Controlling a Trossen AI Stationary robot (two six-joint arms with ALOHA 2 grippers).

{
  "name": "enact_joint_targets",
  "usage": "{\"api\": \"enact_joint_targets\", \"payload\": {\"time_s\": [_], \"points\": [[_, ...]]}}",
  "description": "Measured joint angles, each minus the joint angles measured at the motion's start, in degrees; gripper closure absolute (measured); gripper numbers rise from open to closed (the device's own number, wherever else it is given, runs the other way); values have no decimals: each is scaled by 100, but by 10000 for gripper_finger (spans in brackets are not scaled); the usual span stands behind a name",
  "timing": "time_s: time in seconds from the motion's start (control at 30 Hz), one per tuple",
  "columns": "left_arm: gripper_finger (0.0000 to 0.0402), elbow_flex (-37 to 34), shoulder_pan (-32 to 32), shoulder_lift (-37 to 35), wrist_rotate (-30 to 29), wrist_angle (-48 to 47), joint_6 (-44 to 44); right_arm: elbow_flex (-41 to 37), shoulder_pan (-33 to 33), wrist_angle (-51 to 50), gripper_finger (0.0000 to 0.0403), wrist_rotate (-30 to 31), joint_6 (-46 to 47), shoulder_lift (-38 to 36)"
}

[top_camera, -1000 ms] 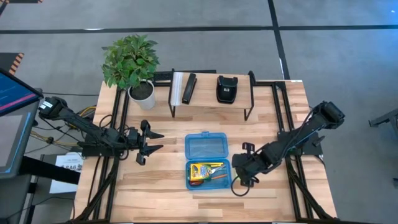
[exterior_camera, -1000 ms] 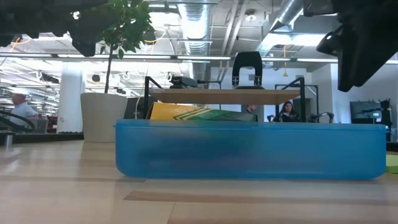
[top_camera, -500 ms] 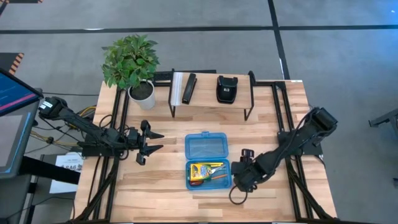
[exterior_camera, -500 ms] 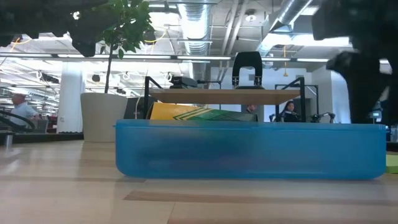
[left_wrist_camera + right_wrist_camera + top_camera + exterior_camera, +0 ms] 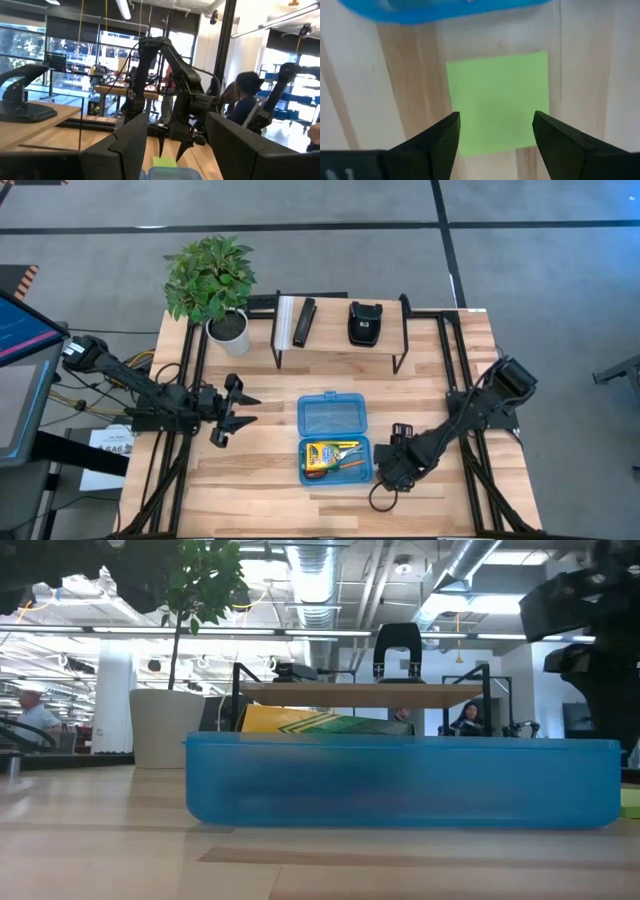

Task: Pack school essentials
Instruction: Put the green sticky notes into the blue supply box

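A lime-green sticky-note pad lies flat on the wooden table, just beside the right side of an open blue plastic case. In the high view the pad is hidden under the right gripper. The right wrist view looks straight down on it: the two dark fingers are spread wide, one on each side of the pad, about as far apart as the pad is wide. They hold nothing, and whether the tips touch the table cannot be told.

The right arm reaches in from the table's right edge, stretched low and slanting toward the case, with its wrist bent down over the pad.

The case has its lid folded back, away from the table's front. Its lower tray holds a yellow-green crayon box and orange-handled scissors. The low view shows the case's blue wall filling the middle.

The left gripper waits over the table's left part, well apart from the case, its arm lying low and pointing toward the middle. Its fingers stand wide apart and empty.

Behind the case, a small shelf carries black and white bar-shaped objects and a black hole punch. A potted plant stands at the far left corner.
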Motion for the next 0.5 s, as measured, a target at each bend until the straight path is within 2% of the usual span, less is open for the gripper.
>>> {"api": "enact_joint_targets", "payload": {"time_s": [0.5], "points": [[210, 0, 4, 4, 110, -204, -155, 0, 73, -92, 129, 48, 208, -2]]}}
